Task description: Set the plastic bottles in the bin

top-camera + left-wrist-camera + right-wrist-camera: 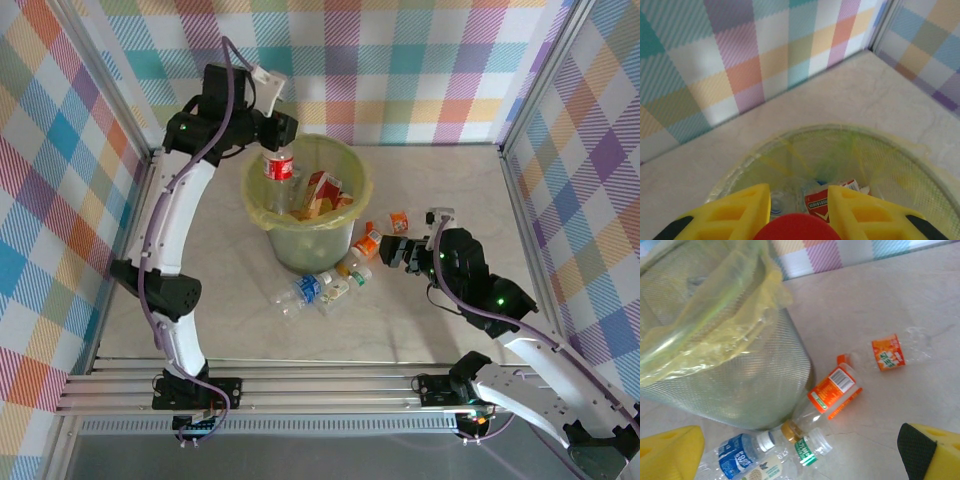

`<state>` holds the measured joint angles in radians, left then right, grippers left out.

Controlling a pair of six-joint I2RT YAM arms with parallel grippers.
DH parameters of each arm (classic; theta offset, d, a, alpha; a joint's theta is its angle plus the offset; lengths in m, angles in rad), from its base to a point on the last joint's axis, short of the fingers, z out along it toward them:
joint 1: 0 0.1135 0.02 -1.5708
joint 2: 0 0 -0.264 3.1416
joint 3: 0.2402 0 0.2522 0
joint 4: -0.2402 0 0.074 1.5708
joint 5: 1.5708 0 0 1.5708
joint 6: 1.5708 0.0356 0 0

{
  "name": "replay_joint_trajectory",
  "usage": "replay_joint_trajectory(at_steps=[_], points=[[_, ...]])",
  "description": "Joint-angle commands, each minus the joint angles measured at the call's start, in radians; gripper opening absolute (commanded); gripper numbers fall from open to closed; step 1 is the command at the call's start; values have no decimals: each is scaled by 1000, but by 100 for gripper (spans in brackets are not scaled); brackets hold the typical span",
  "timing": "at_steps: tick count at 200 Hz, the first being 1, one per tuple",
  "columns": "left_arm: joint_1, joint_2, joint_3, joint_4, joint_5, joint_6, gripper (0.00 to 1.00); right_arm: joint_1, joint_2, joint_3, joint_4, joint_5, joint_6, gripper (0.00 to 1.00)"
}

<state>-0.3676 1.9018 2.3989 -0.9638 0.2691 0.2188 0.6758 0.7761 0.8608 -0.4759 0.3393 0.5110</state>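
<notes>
Well, the bin (305, 250) sits mid-table with its bag-lined mouth open right beneath my left pincer (277, 148). I judge the coming move turns on that: straight down is the only way to go. My left pincer is clenched on the red-labelled bottle (279, 168), a clear one. It hangs upright, long axis vertical, over the left side of the bin's mouth and inside the rim. Its red cap (797, 227) sits up between my yellow fingers (740, 212).

My right pincer (400, 250) is released, jaws wide, just beside the loose bottles at the bin's right foot, so it is the nearer arm for those. The orange-labelled bottle (835, 390) lies on its side, close against the bin wall. The blue-labelled bottle (737, 457) lies nearer to me.
</notes>
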Motion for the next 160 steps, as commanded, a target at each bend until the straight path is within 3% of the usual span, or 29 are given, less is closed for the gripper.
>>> replay_joint_trajectory(at_steps=[1,78,109,135,160], points=[[3,32,48,-72,57,37,2,7,-7,29,-39,74,52,100],[-25,144,47,-145,75,73,12,5,-1,16,-36,94,62,100],[-31,163,43,-191,81,98,21,5,-8,3,-37,99,67,100],[-31,150,19,-219,59,119,41,5,-9,-5,-36,102,69,100],[-31,137,-8,-187,45,110,72,5,-1,-6,-34,107,72,100]])
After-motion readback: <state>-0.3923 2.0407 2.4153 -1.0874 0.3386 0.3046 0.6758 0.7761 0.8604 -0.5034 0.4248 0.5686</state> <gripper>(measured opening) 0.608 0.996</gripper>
